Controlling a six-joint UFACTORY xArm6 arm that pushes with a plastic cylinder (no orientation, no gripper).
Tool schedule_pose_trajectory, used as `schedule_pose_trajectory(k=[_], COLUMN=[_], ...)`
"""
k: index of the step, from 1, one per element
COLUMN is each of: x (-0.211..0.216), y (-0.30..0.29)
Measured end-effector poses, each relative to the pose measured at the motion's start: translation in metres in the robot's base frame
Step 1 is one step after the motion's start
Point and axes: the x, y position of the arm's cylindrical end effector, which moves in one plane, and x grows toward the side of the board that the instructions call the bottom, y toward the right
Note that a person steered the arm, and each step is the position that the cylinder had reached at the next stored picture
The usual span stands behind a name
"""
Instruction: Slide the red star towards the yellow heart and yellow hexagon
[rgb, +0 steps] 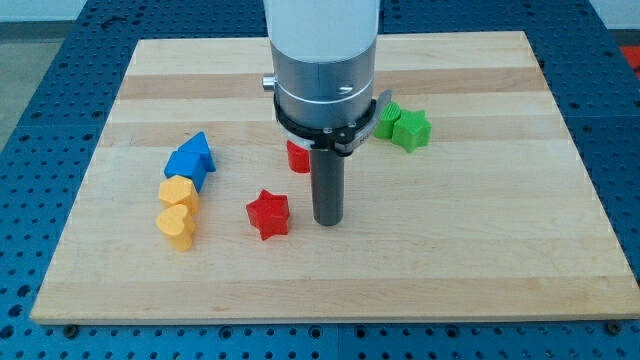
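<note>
The red star (268, 214) lies on the wooden board, left of centre. My tip (328, 221) stands just to the star's right, a small gap apart. The yellow hexagon (176, 192) and the yellow heart (177, 227) sit close together at the view's left, the heart below the hexagon. They lie well to the left of the star.
Two blue blocks (191, 159) sit just above the yellow hexagon. A red block (297, 156) is partly hidden behind the rod. Two green blocks (402, 127) lie right of the arm. The wooden board (480, 260) rests on a blue perforated table.
</note>
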Motion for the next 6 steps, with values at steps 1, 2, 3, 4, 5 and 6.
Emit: schedule_pose_trajectory(k=[1,2,3,4,5,6], x=[0.011,0.021,0.028,0.03,0.03,0.03], y=[-0.022,-0.036,-0.077,-0.084,-0.079,-0.025])
